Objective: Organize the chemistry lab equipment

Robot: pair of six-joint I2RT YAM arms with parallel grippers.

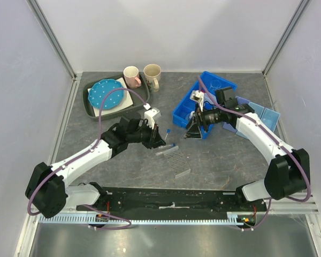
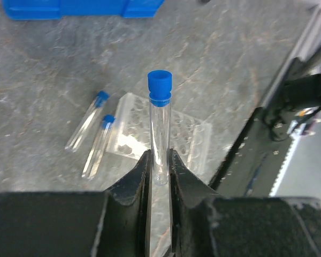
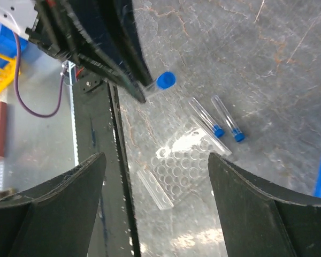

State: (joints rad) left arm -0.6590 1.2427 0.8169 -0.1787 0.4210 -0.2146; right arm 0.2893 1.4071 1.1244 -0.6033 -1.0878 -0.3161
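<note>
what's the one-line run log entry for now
left tool: shut on blue-capped tube | right tool: open | clear tube rack: on table, two tubes beside

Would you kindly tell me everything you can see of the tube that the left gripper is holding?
The held tube is a slim, clear cylinder with a bright blue cap on its far end; it looks empty. It sticks up at a steep angle to the left gripper, whose two black fingers pinch its closed lower end from both sides. Nothing else touches it. In the left wrist view the clear tube rack lies on the grey table behind it.
</note>
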